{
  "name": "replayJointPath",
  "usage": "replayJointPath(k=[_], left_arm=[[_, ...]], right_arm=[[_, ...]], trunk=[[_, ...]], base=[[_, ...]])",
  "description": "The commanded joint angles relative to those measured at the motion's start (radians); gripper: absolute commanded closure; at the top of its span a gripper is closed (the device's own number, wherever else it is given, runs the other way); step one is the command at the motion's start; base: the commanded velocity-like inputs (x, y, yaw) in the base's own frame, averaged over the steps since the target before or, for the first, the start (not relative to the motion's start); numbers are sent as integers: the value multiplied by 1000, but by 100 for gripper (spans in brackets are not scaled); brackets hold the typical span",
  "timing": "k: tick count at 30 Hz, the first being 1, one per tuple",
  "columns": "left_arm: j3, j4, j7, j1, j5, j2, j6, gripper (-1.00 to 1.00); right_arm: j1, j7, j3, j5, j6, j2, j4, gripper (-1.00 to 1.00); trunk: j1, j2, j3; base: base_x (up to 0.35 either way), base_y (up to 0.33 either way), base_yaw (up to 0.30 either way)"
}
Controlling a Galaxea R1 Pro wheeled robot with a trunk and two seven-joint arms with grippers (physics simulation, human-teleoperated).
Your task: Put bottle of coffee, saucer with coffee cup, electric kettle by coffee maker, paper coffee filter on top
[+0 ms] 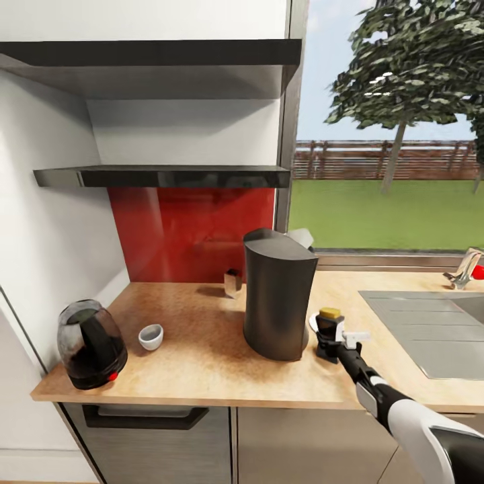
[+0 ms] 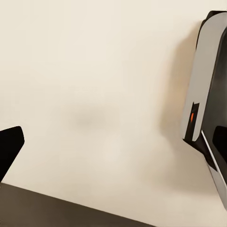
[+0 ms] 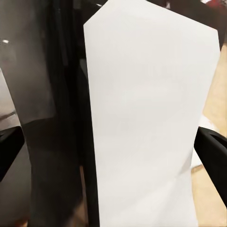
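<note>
Filling the right wrist view, the pale-sided coffee bottle [image 3: 149, 118] sits clasped in the right hand [image 1: 334, 334] beside the coffee maker [image 1: 277, 296]

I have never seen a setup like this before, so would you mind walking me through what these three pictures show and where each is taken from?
This is a simulated two-armed robot in a kitchen. The big picture comes from a camera on its head, looking down over a wooden countertop. On it stand a tall dark coffee maker, a dark electric kettle at the left end, a small white coffee cup, and a small object by the red back wall that is too small to name. The sink is at the right.

The other two pictures come from cameras at each wrist. The right gripper sits beside the coffee maker; its wrist view shows the pale side of the coffee bottle between the fingers, apparently held. The left wrist view shows a pale plain surface and part of the robot.
</note>
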State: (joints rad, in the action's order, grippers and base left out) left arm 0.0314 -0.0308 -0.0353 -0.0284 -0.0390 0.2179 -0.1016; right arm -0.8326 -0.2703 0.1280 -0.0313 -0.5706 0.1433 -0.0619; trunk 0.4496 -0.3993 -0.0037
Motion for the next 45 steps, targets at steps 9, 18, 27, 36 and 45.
replayJointPath(k=[9, 18, 27, 36, 45], left_arm=[[2, -2, -1, -1, -4, 0, -3, -100], [4, -1, 0, -1, -4, 0, -3, -100], [4, -1, 0, -1, -3, 0, -3, -100], [4, -1, 0, -1, -2, 0, -3, -100], [4, -1, -1, -1, -2, 0, -3, -100]], right_arm=[[4, -10, 8, -2, -4, -14, 35, 100], [6, -10, 8, -2, -4, -17, 38, 100], [10, -3, 8, -5, -8, -15, 37, -100], [10, -3, 8, -6, -8, -14, 37, -100], [13, -3, 8, -6, -8, -13, 37, -100]], trunk=[[0, -1, 0], [0, -1, 0], [0, -1, 0], [0, -1, 0], [0, -1, 0]], base=[[0, 17, 0], [0, 47, 0], [0, 0, 0], [0, 0, 0], [-13, 0, 0]])
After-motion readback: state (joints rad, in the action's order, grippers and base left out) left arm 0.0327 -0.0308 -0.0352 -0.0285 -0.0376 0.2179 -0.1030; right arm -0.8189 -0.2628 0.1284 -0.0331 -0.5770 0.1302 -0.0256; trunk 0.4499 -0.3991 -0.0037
